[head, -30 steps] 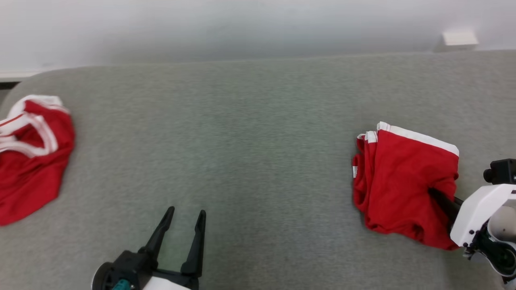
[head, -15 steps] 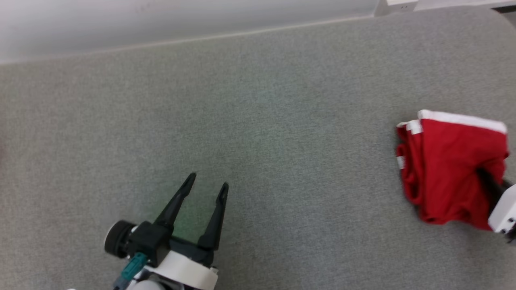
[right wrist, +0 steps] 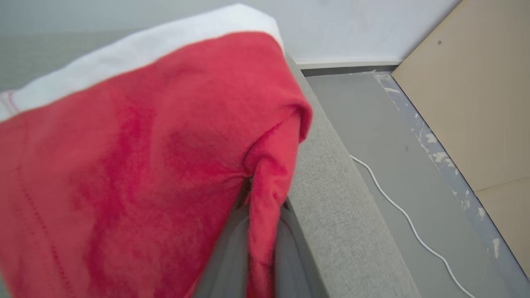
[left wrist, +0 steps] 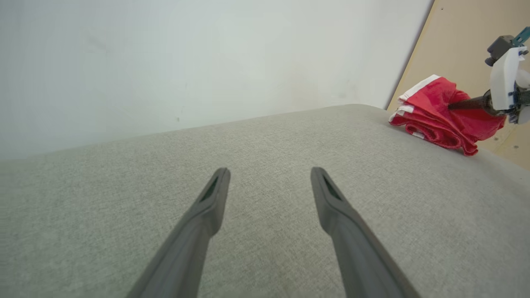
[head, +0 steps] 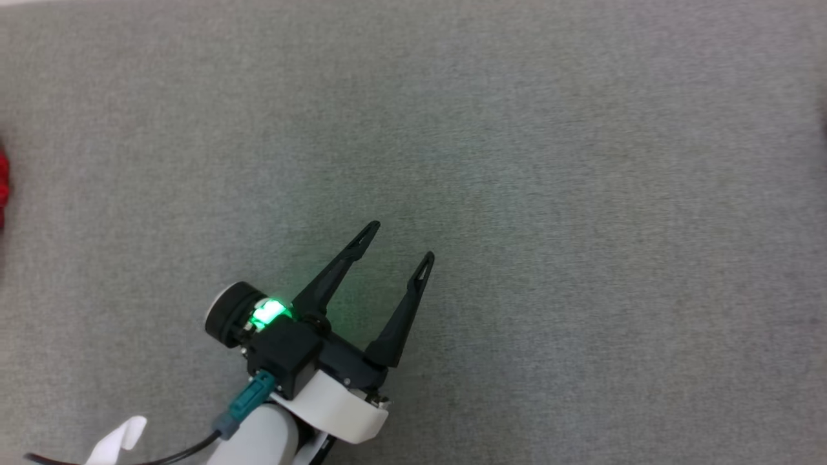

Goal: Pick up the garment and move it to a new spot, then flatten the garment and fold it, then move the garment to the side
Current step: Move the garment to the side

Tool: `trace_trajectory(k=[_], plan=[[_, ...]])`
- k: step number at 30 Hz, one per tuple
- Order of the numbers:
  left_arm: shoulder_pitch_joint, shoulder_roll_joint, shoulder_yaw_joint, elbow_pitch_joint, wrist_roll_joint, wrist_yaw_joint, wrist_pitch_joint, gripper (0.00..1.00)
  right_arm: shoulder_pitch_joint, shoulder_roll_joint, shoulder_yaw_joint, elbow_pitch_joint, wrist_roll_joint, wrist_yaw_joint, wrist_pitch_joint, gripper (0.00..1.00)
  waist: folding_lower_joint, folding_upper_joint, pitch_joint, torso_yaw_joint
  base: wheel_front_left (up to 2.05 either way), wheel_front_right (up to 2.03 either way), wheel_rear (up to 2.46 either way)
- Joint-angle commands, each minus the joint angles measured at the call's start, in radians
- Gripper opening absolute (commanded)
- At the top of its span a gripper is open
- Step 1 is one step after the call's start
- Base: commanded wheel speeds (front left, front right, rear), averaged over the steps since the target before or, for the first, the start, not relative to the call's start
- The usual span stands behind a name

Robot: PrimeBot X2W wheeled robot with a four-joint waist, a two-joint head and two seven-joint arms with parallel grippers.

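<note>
Grey woven upholstery [head: 581, 161] is spread beneath both arms as a broad, flat, padded surface. A pale wall [left wrist: 165, 62] is seen behind it in the left wrist view. In the right wrist view a grey floor [right wrist: 364, 107] is shown beyond the padded edge, and a beige board [right wrist: 468, 103] is stood upright beside it.

The garment [left wrist: 434, 107], red with white trim, is found at the right end of the upholstery, close to its edge. It is folded into several layers, and the lowest folds are seen resting on the grey fabric. It is pinched at its outer side by the right gripper [left wrist: 459, 104], whose dark fingers are pressed together on a bunch of the red cloth (the fingertips themselves are buried in the fabric). In the right wrist view the cloth is draped over and between those fingers.

The left gripper [head: 400, 240] is held low over bare upholstery, well apart from the garment. Its two fingers [left wrist: 207, 207] are spread wide, and nothing is held between them.

A thin white cable [right wrist: 397, 207] is trailed in a wavy line across the floor. A small green lamp [head: 268, 313] is lit at the left gripper's base. A sliver of red [head: 2, 184] is cut off by the left edge of the head view; it belongs to a second red and white garment.
</note>
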Motion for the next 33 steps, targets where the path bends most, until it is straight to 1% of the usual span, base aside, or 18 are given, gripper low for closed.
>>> trace_trajectory(k=[1,4,5,6,11,14,17,20,22,26,30,31,33], plan=[[-0.006,0.012,0.002,-0.008,0.004,-0.003,0.003,1.00,-0.025,-0.008,-0.022,0.032,-0.027,-0.002,-0.017,0.00,-0.0001,-0.0001,0.026,0.025,0.00,0.00,0.00],[0.001,0.020,0.007,-0.014,-0.004,0.002,0.002,1.00,-0.065,-0.026,-0.064,0.102,-0.099,-0.002,-0.043,0.00,-0.0001,-0.0001,0.034,0.032,0.00,0.00,0.00],[0.005,0.021,0.007,-0.012,-0.006,0.004,0.002,1.00,-0.075,-0.036,-0.079,0.125,-0.134,-0.002,-0.058,0.05,-0.0001,-0.0001,0.032,0.034,0.00,0.00,0.00],[0.009,0.019,0.008,-0.011,-0.010,0.006,0.001,1.00,-0.083,-0.040,-0.092,0.146,-0.164,-0.002,-0.075,1.00,-0.0001,-0.0001,0.030,0.035,0.00,0.00,0.00],[0.017,0.007,0.010,-0.007,-0.026,0.022,-0.006,1.00,-0.115,-0.036,-0.189,0.229,-0.303,-0.002,-0.195,1.00,-0.0001,-0.0001,0.016,0.036,0.00,0.00,0.00],[0.017,-0.001,0.017,0.001,-0.033,0.030,-0.016,1.00,-0.121,-0.042,-0.248,0.245,-0.386,-0.002,-0.269,1.00,-0.0001,-0.0001,-0.007,0.039,0.00,0.00,0.00],[0.031,-0.011,0.026,0.022,-0.046,0.039,-0.023,1.00,-0.099,-0.008,-0.310,0.240,-0.424,-0.002,-0.351,1.00,-0.0001,-0.0001,-0.055,0.046,0.00,0.00,0.00],[0.052,-0.017,0.041,0.041,-0.065,0.049,-0.030,1.00,-0.067,0.022,-0.325,0.217,-0.458,-0.002,-0.390,1.00,-0.0001,-0.0001,-0.109,0.049,0.00,0.00,0.00],[0.070,-0.023,0.048,0.053,-0.079,0.055,-0.035,1.00,-0.042,0.038,-0.331,0.185,-0.475,-0.002,-0.418,1.00,-0.0001,-0.0001,-0.153,0.055,0.00,0.00,0.00],[0.116,-0.026,0.082,0.064,-0.098,0.073,-0.036,1.00,0.039,0.109,-0.327,0.083,-0.480,-0.002,-0.446,1.00,-0.0001,-0.0001,-0.233,0.067,0.00,0.00,0.00],[0.169,-0.030,0.117,0.052,-0.109,0.083,-0.036,1.00,0.166,0.175,-0.332,-0.072,-0.468,-0.002,-0.460,1.00,-0.0001,-0.0001,-0.303,0.077,0.00,0.00,0.00],[0.184,-0.032,0.124,0.050,-0.112,0.085,-0.036,1.00,0.207,0.207,-0.337,-0.115,-0.457,-0.002,-0.462,1.00,-0.0001,-0.0001,-0.322,0.078,0.00,0.00,0.00],[0.216,-0.033,0.144,0.049,-0.115,0.091,-0.036,1.00,0.290,0.245,-0.344,-0.211,-0.465,-0.002,-0.467,1.00,-0.0001,-0.0001,-0.351,0.081,0.00,0.00,0.00]])
